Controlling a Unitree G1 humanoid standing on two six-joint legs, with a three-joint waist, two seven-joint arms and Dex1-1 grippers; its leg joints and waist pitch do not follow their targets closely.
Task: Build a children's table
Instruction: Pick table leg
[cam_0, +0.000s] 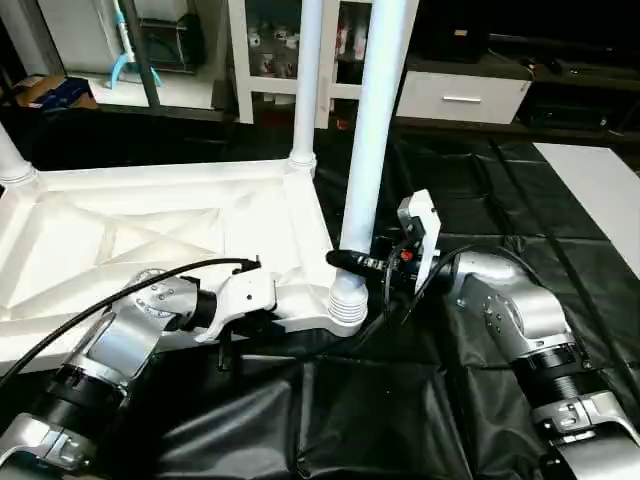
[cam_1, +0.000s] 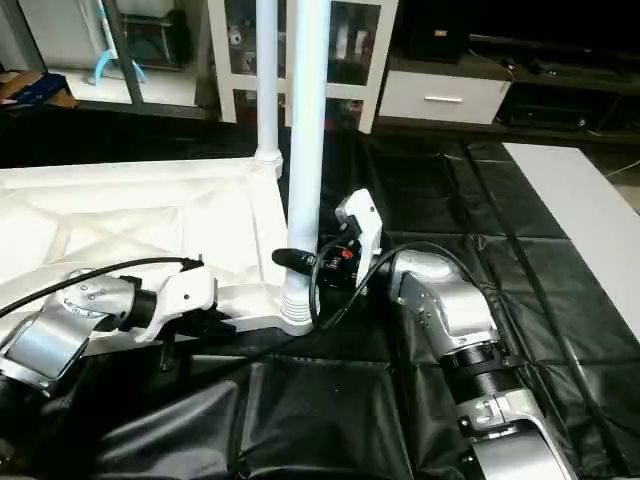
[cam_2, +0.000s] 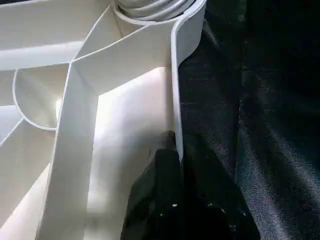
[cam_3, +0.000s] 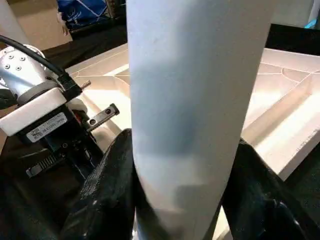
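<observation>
We see the white plastic tabletop (cam_0: 150, 235) lying upside down, ribbed X-braced underside facing up. 3 white tube legs stand upright in corner sockets: near leg (cam_0: 370, 150) w/ flared ribbed end seated at the near right corner, far leg (cam_0: 305, 90) behind it, a third leg (cam_0: 12, 165) at far left.

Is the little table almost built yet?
Getting there. The tabletop lies upside down, and the far leg already stands in its socket. The right gripper is holding the near leg in the corner socket, while the left gripper pinches the rim. The remaining corners can't be judged here.
</observation>
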